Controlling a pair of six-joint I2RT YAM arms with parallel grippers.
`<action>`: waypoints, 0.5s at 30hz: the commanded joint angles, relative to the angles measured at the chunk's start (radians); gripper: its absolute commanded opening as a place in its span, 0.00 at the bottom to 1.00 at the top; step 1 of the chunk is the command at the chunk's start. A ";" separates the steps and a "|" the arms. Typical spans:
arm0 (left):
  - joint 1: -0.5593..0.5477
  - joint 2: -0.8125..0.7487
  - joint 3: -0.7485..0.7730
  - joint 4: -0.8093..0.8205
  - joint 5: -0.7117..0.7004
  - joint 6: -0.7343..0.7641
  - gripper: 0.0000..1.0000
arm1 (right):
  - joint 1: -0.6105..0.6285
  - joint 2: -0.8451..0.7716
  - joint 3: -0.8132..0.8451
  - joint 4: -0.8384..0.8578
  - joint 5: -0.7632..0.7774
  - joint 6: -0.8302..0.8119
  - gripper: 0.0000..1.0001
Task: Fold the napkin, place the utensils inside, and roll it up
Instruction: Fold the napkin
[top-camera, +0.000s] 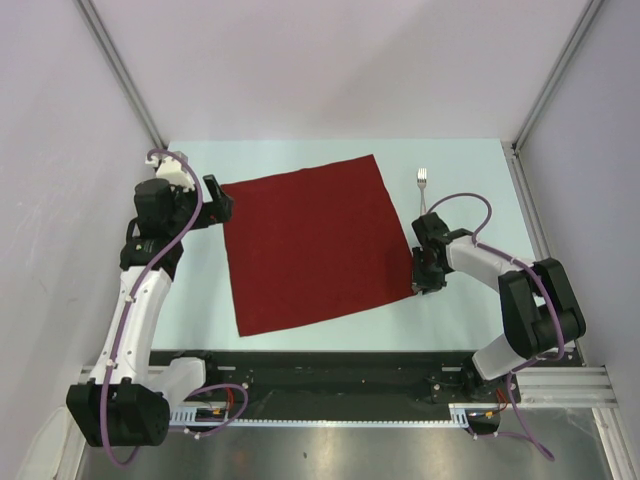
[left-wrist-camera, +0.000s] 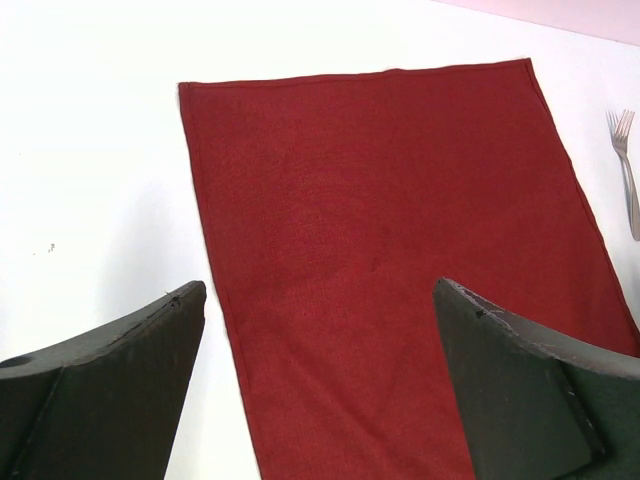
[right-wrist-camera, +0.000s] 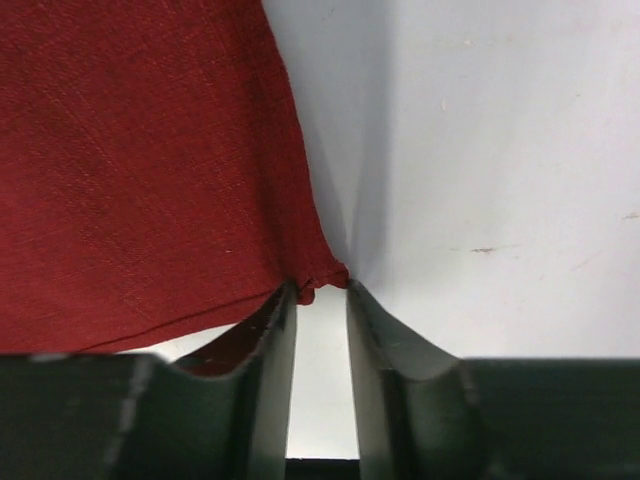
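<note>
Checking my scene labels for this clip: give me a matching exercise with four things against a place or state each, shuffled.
Things:
1. napkin
2. fork
3. left gripper
4. right gripper

Places or states:
A. wide open, by the napkin's far left corner
B. jaws narrowly apart at the napkin's near right corner
C. spread flat, not yet folded
D. lying off the napkin, past its far right corner

Pairs: 1-C, 2-D, 3-A, 4-B
</note>
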 joint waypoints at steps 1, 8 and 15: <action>0.000 0.001 0.006 0.022 0.006 0.000 1.00 | -0.009 0.031 -0.011 0.025 0.018 0.000 0.24; 0.000 -0.001 0.006 0.020 0.012 -0.001 0.99 | -0.022 0.017 0.013 -0.002 0.051 -0.023 0.03; -0.002 -0.001 0.005 0.025 0.024 -0.004 1.00 | -0.057 -0.014 0.064 -0.065 0.114 -0.051 0.00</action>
